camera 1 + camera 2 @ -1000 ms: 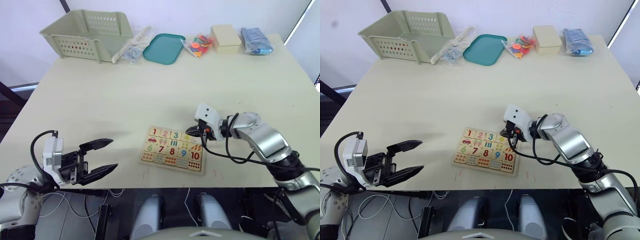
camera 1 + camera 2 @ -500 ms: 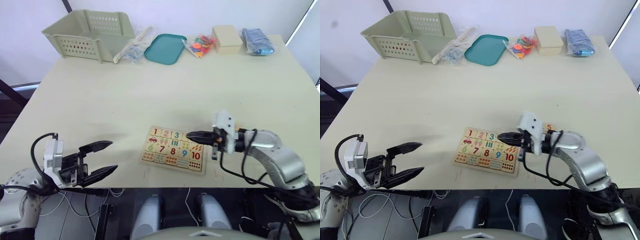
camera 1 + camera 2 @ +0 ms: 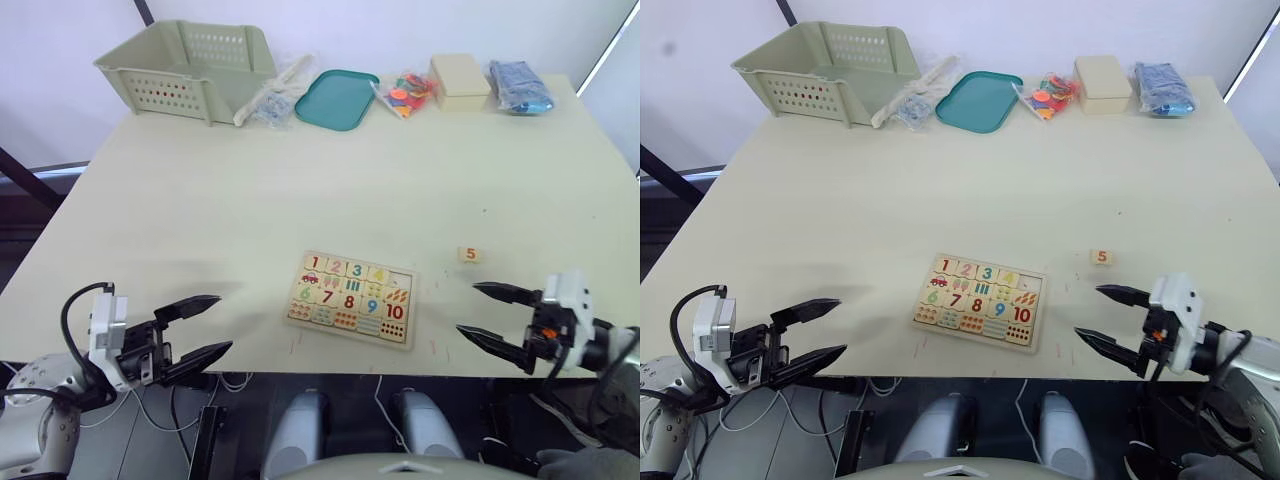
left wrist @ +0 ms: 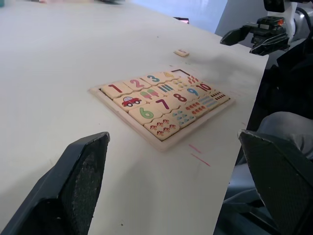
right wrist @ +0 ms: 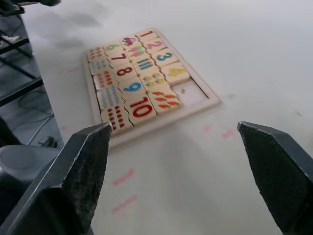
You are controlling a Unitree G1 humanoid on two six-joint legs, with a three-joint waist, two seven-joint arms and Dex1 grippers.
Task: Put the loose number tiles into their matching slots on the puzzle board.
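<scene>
Both jaws agape, tile 5 (image 3: pixel 468 254) loose (beside board (image 3: pixel 350 298))

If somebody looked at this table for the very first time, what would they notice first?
Probably the puzzle board near the table's front edge, full of coloured numbers with one empty slot in its top row. Then the lone 5 tile lying beside it on the robot's right, and both open pincers flanking it.
</scene>
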